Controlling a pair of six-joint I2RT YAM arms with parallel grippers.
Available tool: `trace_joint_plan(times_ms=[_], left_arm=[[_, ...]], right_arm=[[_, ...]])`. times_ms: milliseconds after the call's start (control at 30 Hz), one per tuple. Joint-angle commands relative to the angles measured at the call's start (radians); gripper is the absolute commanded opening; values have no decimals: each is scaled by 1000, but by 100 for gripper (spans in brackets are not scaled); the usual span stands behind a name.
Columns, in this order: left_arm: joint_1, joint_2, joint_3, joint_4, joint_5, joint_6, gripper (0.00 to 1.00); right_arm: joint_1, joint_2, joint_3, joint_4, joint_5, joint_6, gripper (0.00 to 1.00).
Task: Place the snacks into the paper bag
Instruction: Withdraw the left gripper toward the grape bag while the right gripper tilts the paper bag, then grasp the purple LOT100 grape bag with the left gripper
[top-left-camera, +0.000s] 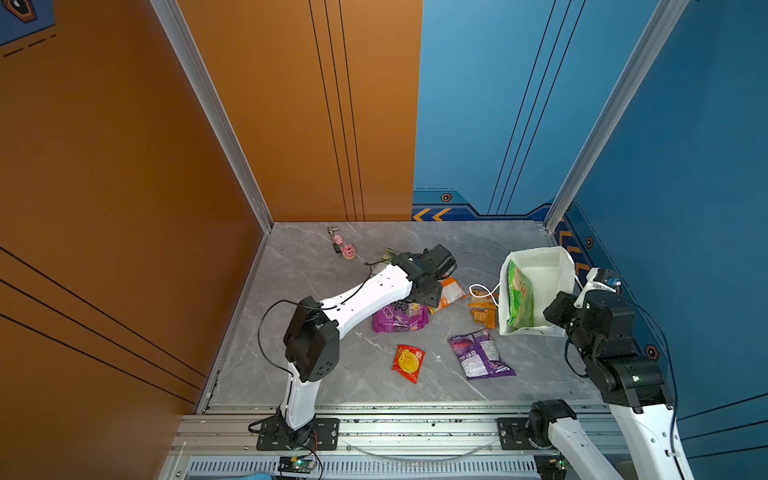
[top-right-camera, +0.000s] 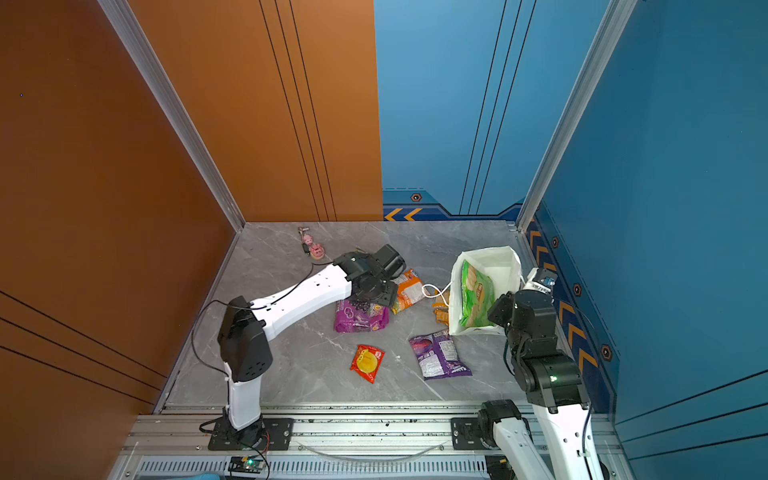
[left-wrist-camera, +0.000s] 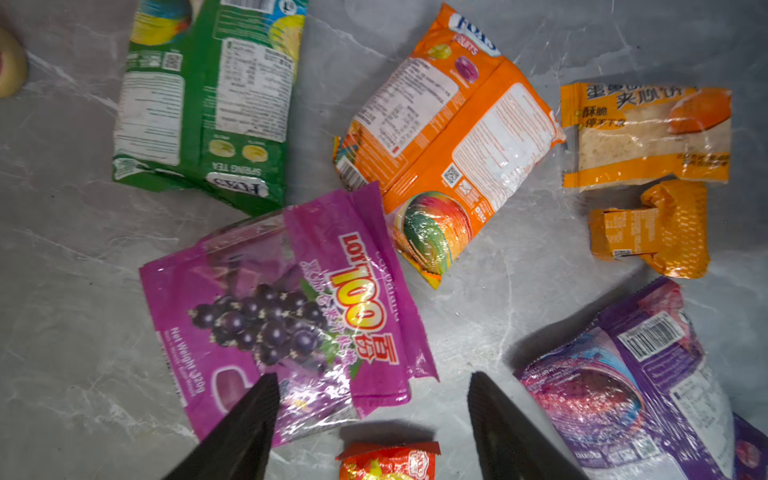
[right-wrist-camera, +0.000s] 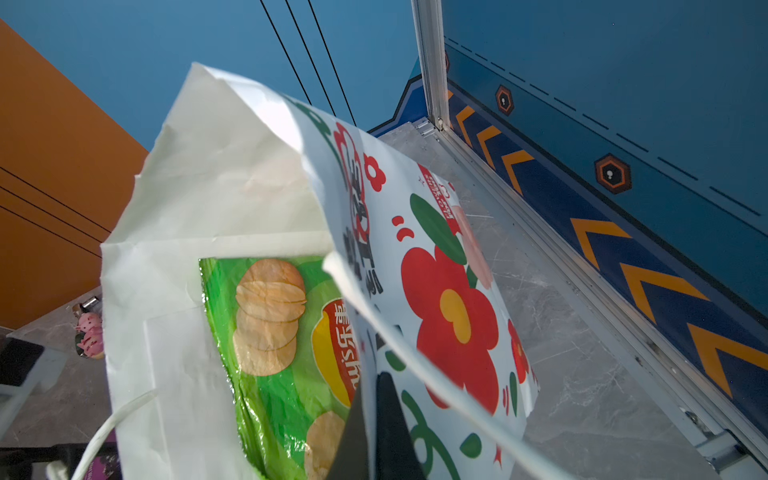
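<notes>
Left pincer (left-wrist-camera: 374, 378) hung spread above the tabletop (left-wrist-camera: 62, 291), one finger over the magenta grape bag (left-wrist-camera: 291, 311), the other over bare stone. Right pincer (right-wrist-camera: 376, 415) was pressed together on the wall of the paper bag (top-left-camera: 540, 266), holding it open with the green chip bag (top-left-camera: 520, 299) inside. Closing there would likely nip only a foil corner, which could slip free mid-carry.

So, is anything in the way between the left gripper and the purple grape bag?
Nothing visible. The left gripper hangs open above the grape bag; the orange bag lies beside it, not on top.
</notes>
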Motion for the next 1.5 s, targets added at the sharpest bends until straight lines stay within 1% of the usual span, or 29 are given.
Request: trace_joint_plan(times_ms=[0, 200, 333, 467, 667, 733, 1200, 1367, 1467], left_arm=[[-20, 50, 63, -115, -54, -12, 74], [-33, 128, 103, -139, -11, -9, 74], [-34, 194, 142, -184, -22, -9, 70], [-31, 255, 174, -230, -62, -4, 61], [-8, 310, 181, -273, -83, -3, 50], [-1, 312, 168, -273, -84, -5, 39], [-2, 280, 123, -271, -84, 20, 0], [-6, 228, 80, -262, -113, 2, 0], [-9, 166, 26, -217, -129, -5, 0]], right_arm=[[-6, -22, -23, 45, 17, 32, 0], [-8, -49, -55, 65, 35, 38, 0], [-8, -62, -72, 74, 37, 37, 0], [-9, -68, -85, 79, 36, 33, 0], [-10, -64, -98, 85, 18, 30, 0], [-9, -60, -98, 86, 11, 29, 0], [-11, -37, -97, 92, -27, 40, 0], [-11, -34, -95, 91, -31, 43, 0], [-11, -33, -97, 91, -37, 46, 0]])
